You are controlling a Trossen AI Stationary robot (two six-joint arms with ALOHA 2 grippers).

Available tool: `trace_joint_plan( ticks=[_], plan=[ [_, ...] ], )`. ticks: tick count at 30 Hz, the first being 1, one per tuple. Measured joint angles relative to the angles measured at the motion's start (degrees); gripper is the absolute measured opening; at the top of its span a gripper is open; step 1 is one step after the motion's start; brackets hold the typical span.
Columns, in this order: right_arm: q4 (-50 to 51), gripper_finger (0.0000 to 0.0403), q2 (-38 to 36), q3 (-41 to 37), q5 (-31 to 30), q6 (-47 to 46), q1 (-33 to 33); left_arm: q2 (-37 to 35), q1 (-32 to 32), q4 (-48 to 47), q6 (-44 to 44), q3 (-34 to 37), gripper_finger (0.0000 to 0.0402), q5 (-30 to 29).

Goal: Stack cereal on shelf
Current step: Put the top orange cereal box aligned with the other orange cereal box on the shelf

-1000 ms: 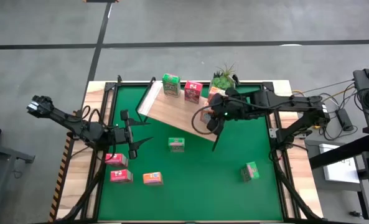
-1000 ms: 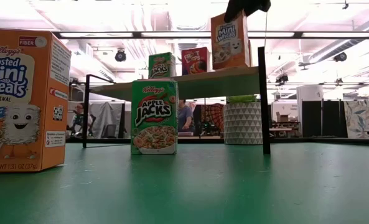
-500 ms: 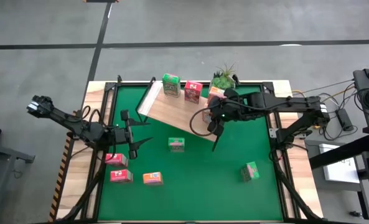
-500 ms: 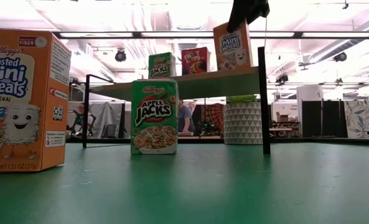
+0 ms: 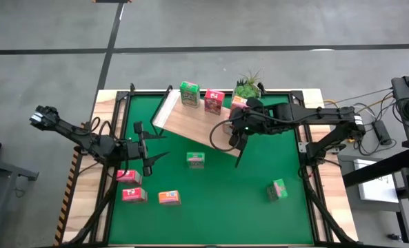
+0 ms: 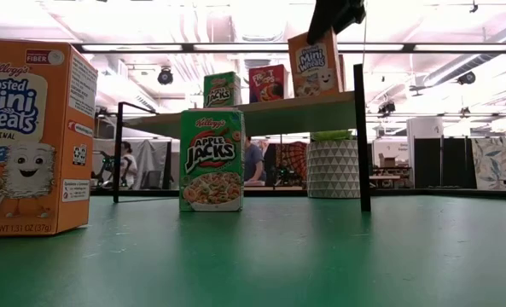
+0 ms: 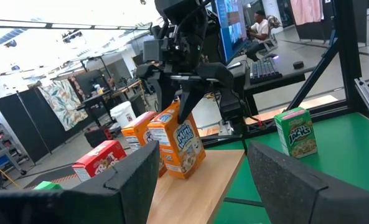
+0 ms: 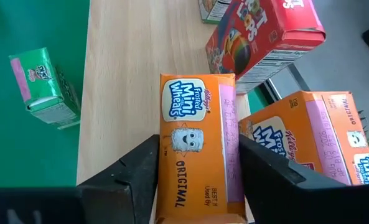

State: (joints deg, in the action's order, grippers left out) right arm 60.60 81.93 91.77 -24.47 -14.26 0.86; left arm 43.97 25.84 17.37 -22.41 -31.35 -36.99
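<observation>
My right gripper (image 5: 240,128) is over the light-wood shelf (image 5: 190,127), shut on an orange cereal box (image 8: 196,143). The box also shows in the low view (image 6: 314,61). A green box (image 5: 188,94), a pink-red box (image 5: 214,101) and another orange box (image 8: 315,137) stand on their bottoms along the shelf's far side. My left gripper (image 5: 147,147) is open and holds nothing, above the mat's left side. My right gripper pinches the orange box's upper end (image 7: 175,119) between its two fingers, one finger on each side of the box. The fingers come from above, pointing down at a slant. The box is tilted, with its lower edge (image 7: 185,173) at the shelf's top.
On the green mat are two green boxes (image 5: 196,160) (image 5: 278,189), two pink-red boxes (image 5: 128,177) (image 5: 134,195) and an orange box (image 5: 168,198). A potted plant (image 5: 247,86) stands behind the shelf's far right end. The shelf's black posts (image 6: 360,136) rise from the mat.
My right gripper has gone down a little toward the shelf with the orange box. The box has tipped in the hold and now sits lower, at the shelf's top.
</observation>
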Motion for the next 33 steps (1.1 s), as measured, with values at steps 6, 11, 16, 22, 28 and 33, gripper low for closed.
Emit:
trace_joint_plan(
  ticks=[6,11,16,22,28,33],
  plan=[
    [0.0,0.0195,0.0,0.0,-0.1,0.8,0.0,0.0,0.0,0.0,0.0,0.0,0.0227,0.0],
    [0.0,0.0196,0.0,0.0,-0.3,1.0,0.0,0.0,0.0,0.0,0.0,0.0,0.0227,0.0],
    [0.0,0.0196,-0.1,0.0,-0.6,1.7,0.0,0.0,0.0,0.0,0.0,0.0,0.0227,0.0],
    [0.0,0.0196,-0.1,1.6,-0.7,1.9,0.0,0.0,0.0,0.0,0.0,0.0,0.0227,0.0],
    [0.2,0.0196,-0.1,3.3,-0.6,1.9,0.0,0.0,0.0,-0.1,0.0,0.0,0.0227,0.0],
    [-0.2,0.0187,-0.1,4.9,-0.6,1.9,0.0,0.0,0.0,-0.1,0.1,0.0,0.0227,0.0]
  ],
)
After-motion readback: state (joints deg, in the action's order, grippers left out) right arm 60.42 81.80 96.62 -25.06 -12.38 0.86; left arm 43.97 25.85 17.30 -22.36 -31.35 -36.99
